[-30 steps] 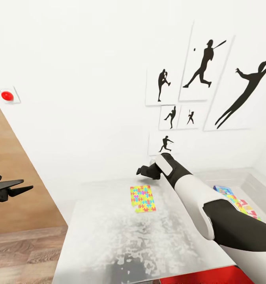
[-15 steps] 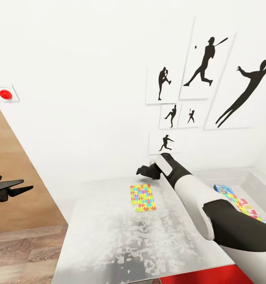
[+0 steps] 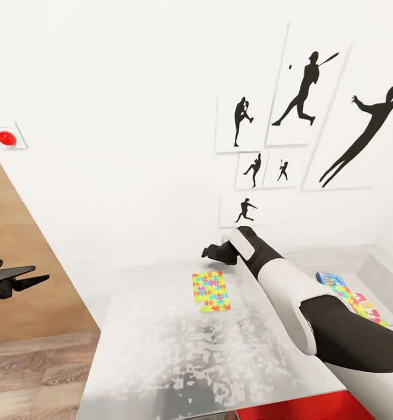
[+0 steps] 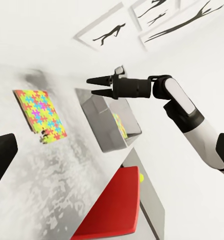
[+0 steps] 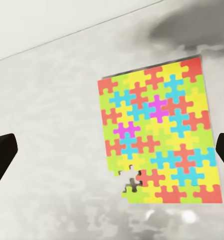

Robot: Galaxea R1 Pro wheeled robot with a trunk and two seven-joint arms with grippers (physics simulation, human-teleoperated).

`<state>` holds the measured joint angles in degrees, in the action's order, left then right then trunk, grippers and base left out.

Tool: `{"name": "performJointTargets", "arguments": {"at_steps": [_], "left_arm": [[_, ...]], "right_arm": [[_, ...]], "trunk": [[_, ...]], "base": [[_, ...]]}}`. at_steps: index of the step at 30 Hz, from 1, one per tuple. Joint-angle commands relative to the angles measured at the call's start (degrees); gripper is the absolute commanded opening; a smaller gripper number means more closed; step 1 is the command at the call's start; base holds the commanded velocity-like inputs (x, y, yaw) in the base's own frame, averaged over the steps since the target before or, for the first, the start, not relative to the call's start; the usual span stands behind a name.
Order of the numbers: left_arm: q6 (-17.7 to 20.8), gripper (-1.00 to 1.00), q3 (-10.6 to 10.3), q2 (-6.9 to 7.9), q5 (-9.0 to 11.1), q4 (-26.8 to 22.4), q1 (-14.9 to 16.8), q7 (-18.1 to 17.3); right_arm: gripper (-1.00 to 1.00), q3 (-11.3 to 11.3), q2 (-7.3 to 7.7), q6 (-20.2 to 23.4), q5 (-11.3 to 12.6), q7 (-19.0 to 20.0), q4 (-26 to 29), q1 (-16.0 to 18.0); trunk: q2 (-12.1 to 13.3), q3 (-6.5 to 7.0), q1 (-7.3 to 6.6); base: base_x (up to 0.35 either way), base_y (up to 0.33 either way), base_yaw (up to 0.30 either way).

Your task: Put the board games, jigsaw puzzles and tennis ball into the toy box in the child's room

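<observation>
A jigsaw puzzle (image 3: 211, 291) in yellow, pink, blue and orange lies flat on the grey glossy table (image 3: 161, 350), toward its far side. My right gripper (image 3: 211, 252) hovers open just above and behind it. The right wrist view looks straight down on the puzzle (image 5: 159, 135), which lies between the spread fingers of the gripper (image 5: 113, 152). The light-grey toy box (image 3: 380, 265) stands at the table's far right, holding a blue board game (image 3: 330, 280) and another bright jigsaw sheet (image 3: 360, 303). My left gripper (image 3: 21, 280) hangs open, left of the table. The bed is out of view.
A white wall with black sports-silhouette pictures (image 3: 301, 93) rises right behind the table. A red flat object (image 3: 295, 408) sits at the table's near edge. Wood-plank floor (image 3: 33, 367) lies left of the table, with a red wall button (image 3: 6, 138) above.
The whole head view has drifted slightly, so the camera moved. Both arms and the puzzle keep their places.
</observation>
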<state>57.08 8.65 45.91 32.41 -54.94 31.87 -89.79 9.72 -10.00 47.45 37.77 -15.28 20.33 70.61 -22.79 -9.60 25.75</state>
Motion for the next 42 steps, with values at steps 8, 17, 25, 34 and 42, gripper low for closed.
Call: {"name": "performJointTargets", "arguments": {"at_steps": [8,17,25,34,42], "left_arm": [[0.6,1.00,0.0,0.00,0.1,-0.1,0.0,-0.2],[0.6,1.00,0.0,-0.03,0.0,0.0,0.0,-0.2],[0.6,1.00,0.0,-0.03,0.0,0.0,0.0,-0.2],[0.6,1.00,-0.2,-0.47,0.0,-0.1,0.0,-0.2],[0.6,1.00,-0.3,-0.61,0.0,-0.1,0.0,-0.2]], "right_arm": [[1.00,0.2,0.12,0.1,0.6,-0.5,-0.2,0.1],[1.00,0.2,1.06,-0.1,0.6,-0.6,-0.3,0.1],[1.00,0.2,1.51,-1.7,0.6,-0.6,-0.5,0.1],[1.00,0.3,1.56,-2.0,0.6,-0.6,-0.6,0.1],[1.00,0.3,2.04,-2.1,0.6,-0.6,-0.6,0.0]], "trunk": [[-0.1,-0.85,0.03],[-0.1,-1.69,0.03],[-0.1,-2.43,0.03],[-0.1,-3.27,0.03],[-0.1,-4.02,0.03]], "base": [[0.000,0.000,0.000],[0.000,0.000,0.000],[0.000,0.000,0.000],[0.000,0.000,0.000],[0.000,0.000,0.000]]}}
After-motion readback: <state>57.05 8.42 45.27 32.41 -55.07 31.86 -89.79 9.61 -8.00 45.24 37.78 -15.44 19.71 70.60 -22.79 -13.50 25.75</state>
